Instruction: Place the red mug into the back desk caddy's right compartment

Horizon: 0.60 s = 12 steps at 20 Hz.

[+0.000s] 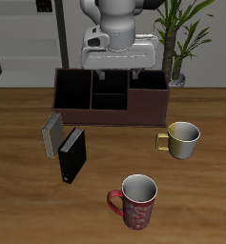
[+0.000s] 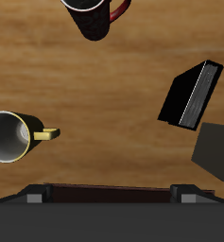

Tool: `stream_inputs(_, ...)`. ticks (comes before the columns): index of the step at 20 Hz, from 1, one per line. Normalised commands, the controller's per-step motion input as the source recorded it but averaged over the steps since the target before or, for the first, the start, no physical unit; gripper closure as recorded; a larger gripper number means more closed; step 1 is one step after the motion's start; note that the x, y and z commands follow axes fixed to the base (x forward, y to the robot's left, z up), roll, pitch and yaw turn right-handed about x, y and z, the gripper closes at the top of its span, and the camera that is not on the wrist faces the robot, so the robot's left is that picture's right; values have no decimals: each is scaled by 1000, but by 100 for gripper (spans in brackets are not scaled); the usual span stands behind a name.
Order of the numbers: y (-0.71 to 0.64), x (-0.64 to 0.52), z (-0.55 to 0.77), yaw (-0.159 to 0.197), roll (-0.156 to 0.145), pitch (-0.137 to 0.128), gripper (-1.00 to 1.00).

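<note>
Two books (image 1: 65, 145) lie on the wooden bench (image 1: 19, 191). The pincer (image 1: 116, 70) hangs over the back desk caddy (image 1: 110, 95), holding nothing; it is open. The red mug (image 1: 135, 202) stands upright, well apart toward the front edge.

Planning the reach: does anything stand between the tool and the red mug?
Nothing visible does. The tool hangs over the caddy at the back; the red mug stands near the front edge. Bare wood lies between, with the books and yellow mug off to either side.
</note>
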Motion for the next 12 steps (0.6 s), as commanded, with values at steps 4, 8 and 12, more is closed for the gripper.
stream_inputs(4,314,391,86,-9,-20,-23,-100)
stream_inputs(8,473,396,135,2,17,-10,-100)
stream_inputs(12,422,383,134,17,-6,-23,-100)
